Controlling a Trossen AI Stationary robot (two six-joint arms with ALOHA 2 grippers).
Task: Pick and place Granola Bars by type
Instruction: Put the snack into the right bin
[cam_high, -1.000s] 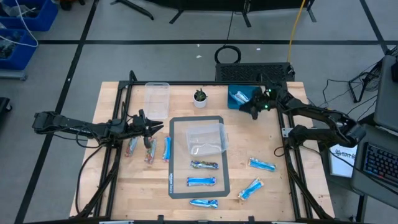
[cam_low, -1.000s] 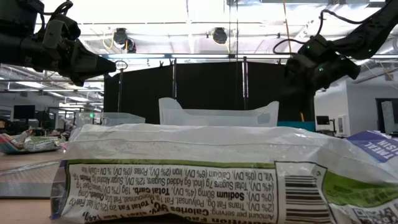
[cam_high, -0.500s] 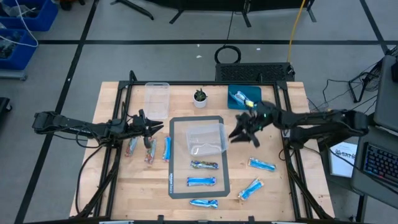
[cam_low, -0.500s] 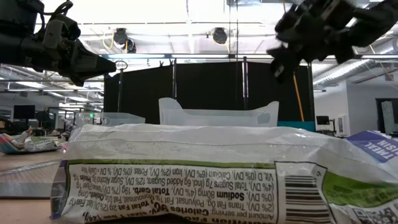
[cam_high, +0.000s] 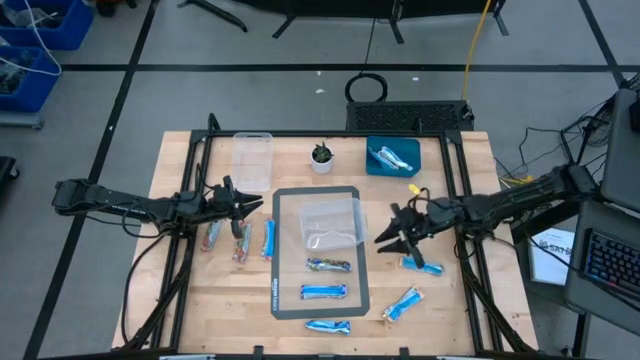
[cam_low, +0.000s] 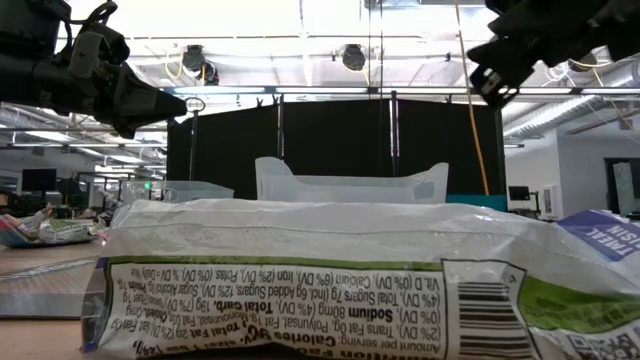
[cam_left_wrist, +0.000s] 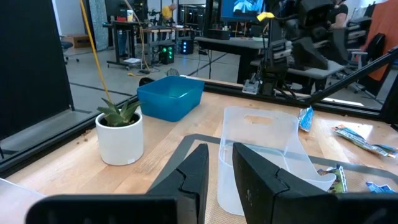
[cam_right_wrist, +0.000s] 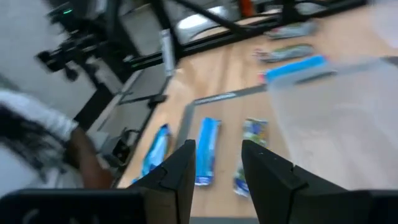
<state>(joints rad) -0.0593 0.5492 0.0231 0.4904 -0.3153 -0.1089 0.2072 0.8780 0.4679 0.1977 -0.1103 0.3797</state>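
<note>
Since a second ago the right gripper (cam_high: 392, 236) has swung away from the blue square bin (cam_high: 393, 157) at the table's far right side and come out over the open wood just right of the grey mat (cam_high: 276, 262), beside the clear tub (cam_high: 331, 222) standing on the mat's far half; the left arm has not shifted at all. Granola bars lie scattered in three groups: three on or just off the mat, the nearest-to-tub one dark and multicoloured (cam_high: 328, 265), then a bright blue one (cam_high: 324, 292), then another blue one (cam_high: 328, 326) on the wood just past the mat's near edge; two blue ones on the bare wood to the right, one (cam_high: 421, 265) just beside the right gripper and one (cam_high: 401, 304) nearer the table's front; and three side by side at the left, a pale one (cam_high: 212, 236), a brownish-pink one (cam_high: 241, 246) and a blue one (cam_high: 268, 239). At least one more bar (cam_high: 392, 155) lies inside the blue bin (its exact count is hard to make out from above). The right gripper's fingers (cam_right_wrist: 180, 176) stand parted with nothing between them. The left gripper (cam_high: 248, 203) hangs above the left group of bars, its fingers (cam_left_wrist: 199, 174) slightly apart and empty. A second clear tub (cam_high: 252, 160) sits at the far left, and a small potted plant (cam_high: 321, 157) stands between it and the blue bin.
</note>
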